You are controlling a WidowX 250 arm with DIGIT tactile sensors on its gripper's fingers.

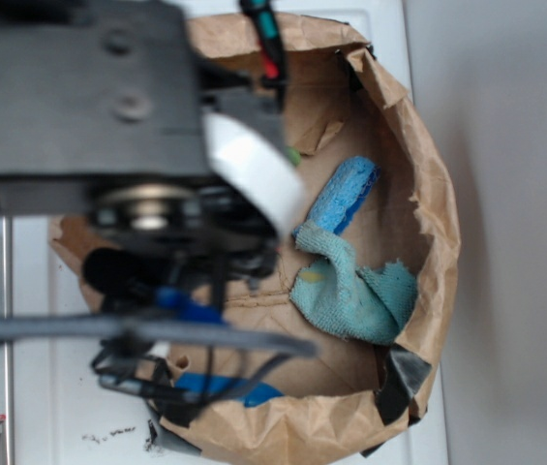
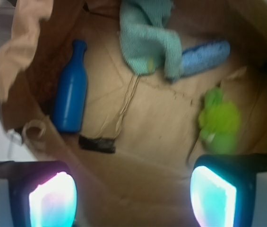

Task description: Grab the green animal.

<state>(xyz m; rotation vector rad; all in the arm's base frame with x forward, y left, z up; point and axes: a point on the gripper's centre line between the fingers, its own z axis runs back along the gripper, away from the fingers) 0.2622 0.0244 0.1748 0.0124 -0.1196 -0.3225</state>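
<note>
Gripper spread wide above the bag, toy not yet grasped.

Exterior view: the arm hides most of the crumpled brown paper bag (image 1: 428, 194); only a sliver of green shows. Wrist view: the gripper (image 2: 133, 198) stands released, holding nothing; the fuzzy lime-green plush animal (image 2: 220, 120) lies just ahead of its right finger, the teal frayed cloth (image 2: 145, 40) farther ahead. Approach and closing remain.
</note>
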